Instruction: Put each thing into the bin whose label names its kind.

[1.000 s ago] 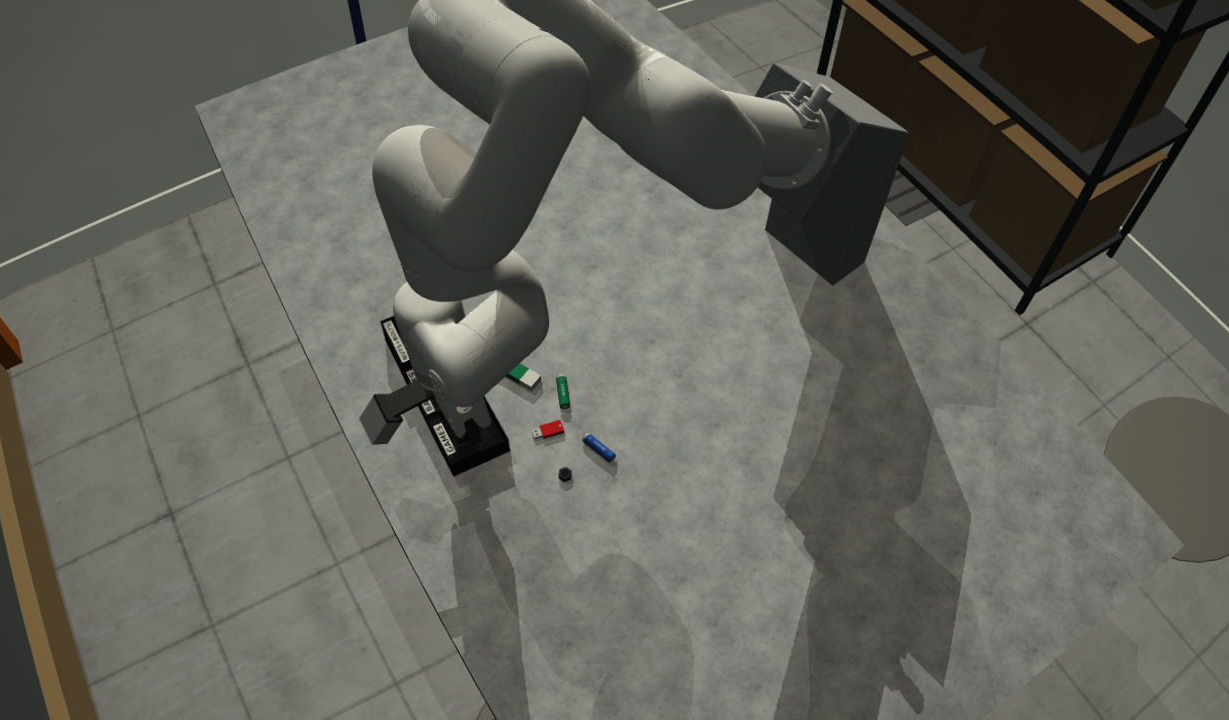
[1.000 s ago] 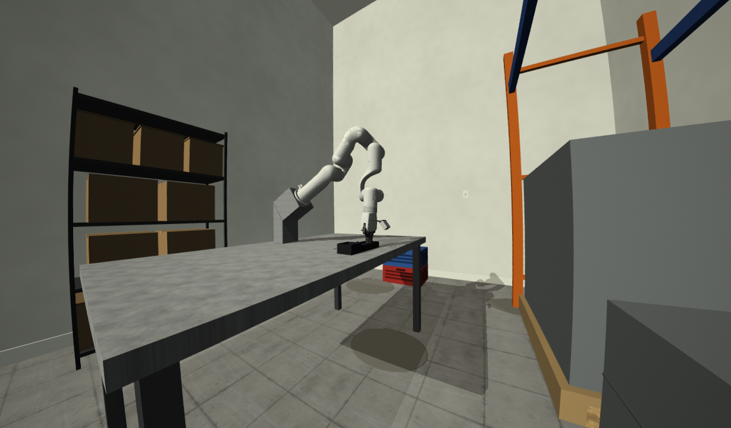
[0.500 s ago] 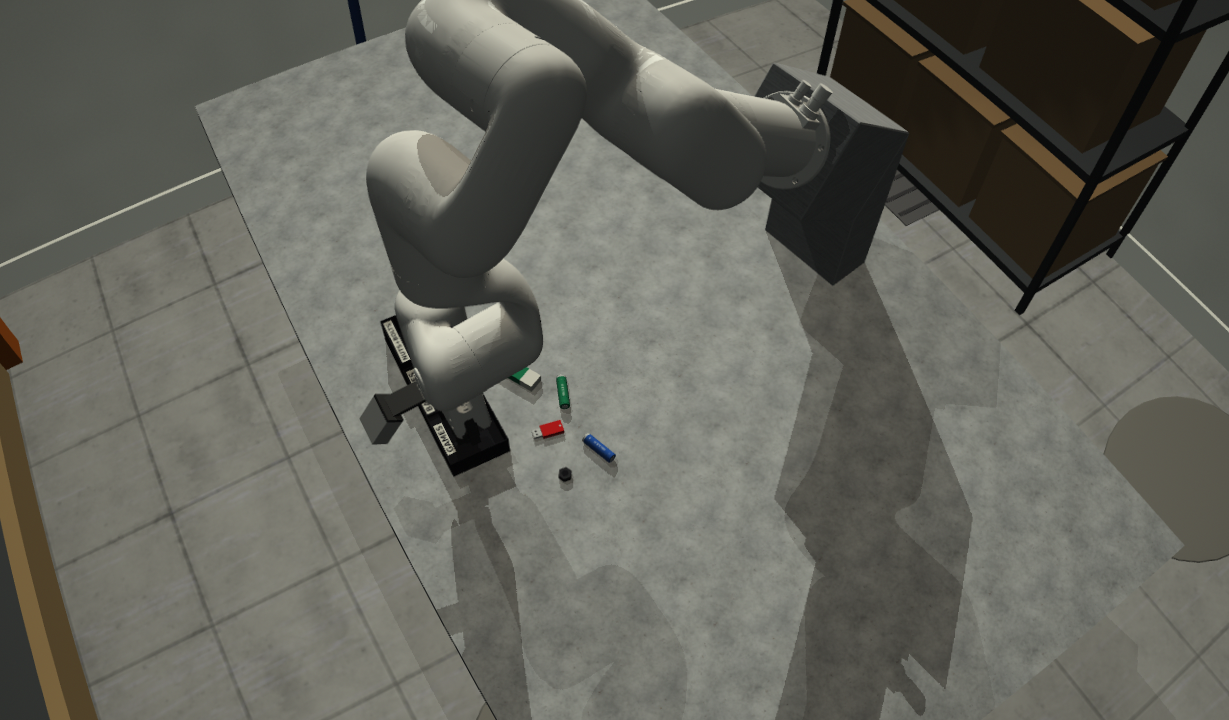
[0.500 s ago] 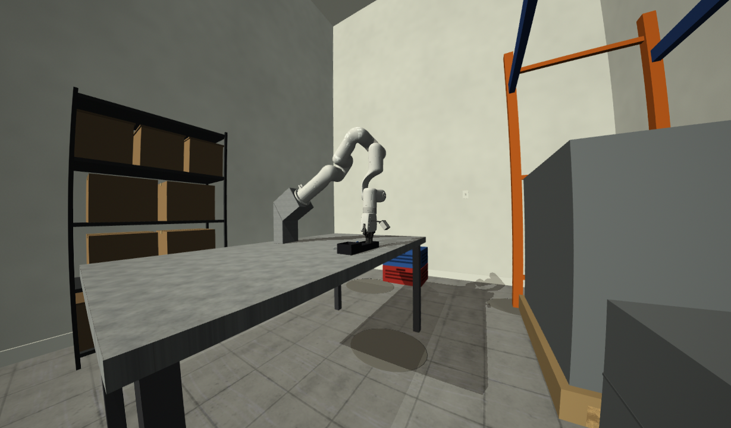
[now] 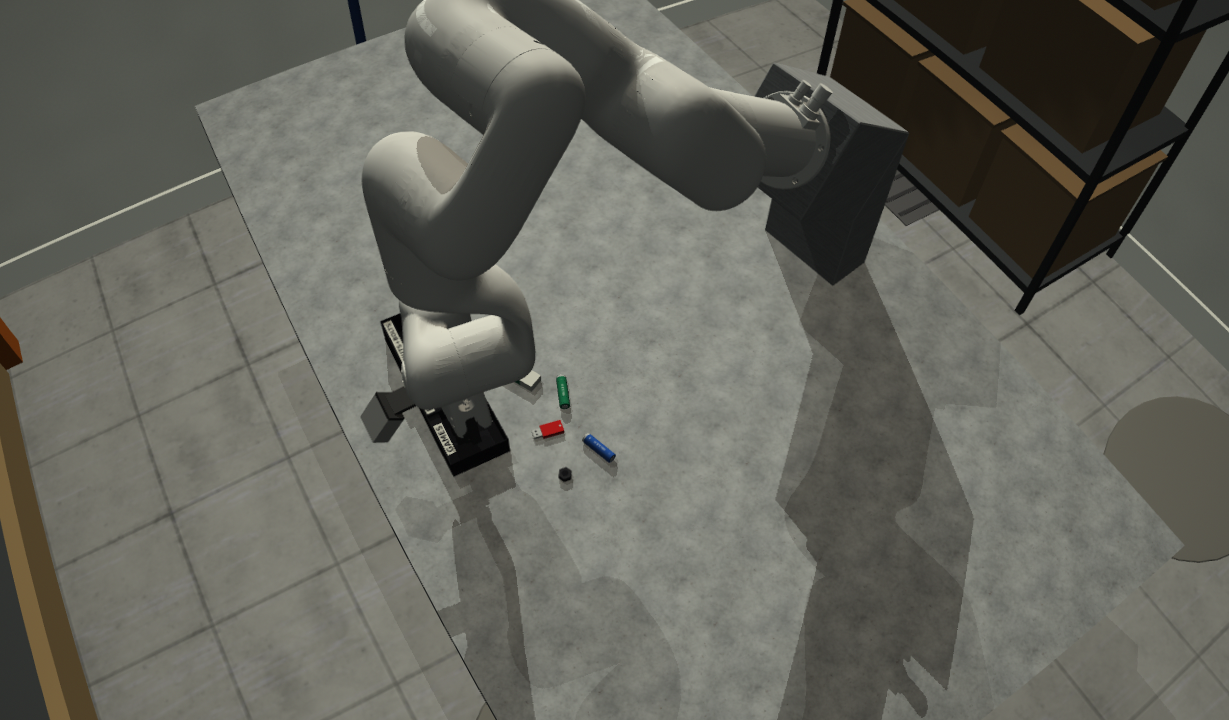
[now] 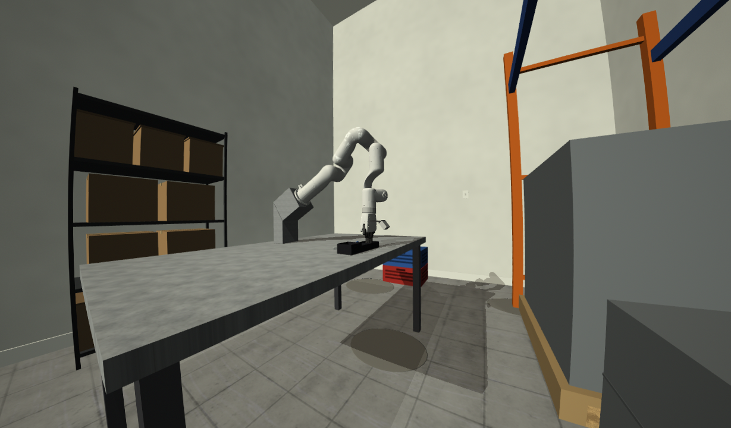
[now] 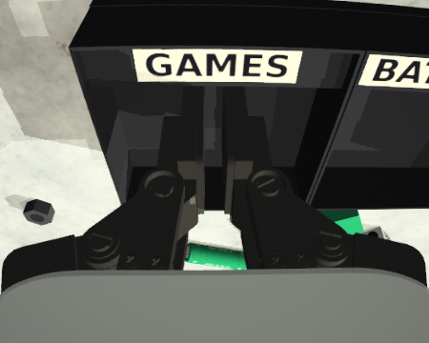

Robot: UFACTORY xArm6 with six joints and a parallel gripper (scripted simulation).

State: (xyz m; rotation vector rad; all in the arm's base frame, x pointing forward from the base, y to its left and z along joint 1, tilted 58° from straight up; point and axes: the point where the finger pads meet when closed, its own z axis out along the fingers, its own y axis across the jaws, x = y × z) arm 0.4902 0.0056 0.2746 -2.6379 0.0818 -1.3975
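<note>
A black row of bins (image 5: 486, 447) (image 6: 349, 248) stands near the table's left edge. In the wrist view its near compartment (image 7: 113, 114) is labelled GAMES, and the one to its right (image 7: 399, 133) has a label starting BAT. My gripper (image 7: 213, 111) (image 6: 366, 240) is slightly open with nothing seen between the fingers, and its tips reach down into the GAMES compartment. A green battery (image 5: 562, 391) (image 7: 214, 255), a red USB stick (image 5: 551, 429), a blue cylinder (image 5: 599, 446), a black nut (image 5: 564, 473) (image 7: 38, 211) and a green and white cartridge (image 5: 530, 380) (image 7: 338, 223) lie on the table right of the bins.
The arm's dark base block (image 5: 833, 197) stands at the table's far right edge. A black shelf rack with brown boxes (image 5: 1048, 107) stands beyond it. The table edge runs just left of the bins.
</note>
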